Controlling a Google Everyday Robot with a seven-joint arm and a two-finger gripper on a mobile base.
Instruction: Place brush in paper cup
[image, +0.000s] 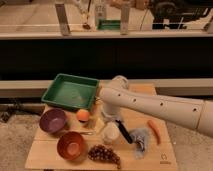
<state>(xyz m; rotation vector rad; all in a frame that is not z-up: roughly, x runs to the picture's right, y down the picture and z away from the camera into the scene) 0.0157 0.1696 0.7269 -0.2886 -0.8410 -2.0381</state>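
Your tool (114, 119) sits low over the middle of the wooden tabletop (50, 157), at the end of the white arm (160, 107) that reaches in from the right, and I cannot tell how it is set because the wrist hides it. The brush (125, 135) shows as a slim dark stick running down and to the right from under the tool, its lower end near the crumpled pale wrapper (141, 140); it is not being carried, though the view is too poor to be sure how it rests. The paper cup (110, 134) stands upright just below the tool, touching or nearly touching the brush's left side, between the orange bowl (71, 145) and the carrot (154, 131). Expect the brush to be light and stiff, with a smooth handle that can pivot if pinched near one end, so hold it close to mid-handle. The cup is thin and very light: a sideways nudge would likely tip it toward the grapes (104, 154), so you should come down from above, head end first.
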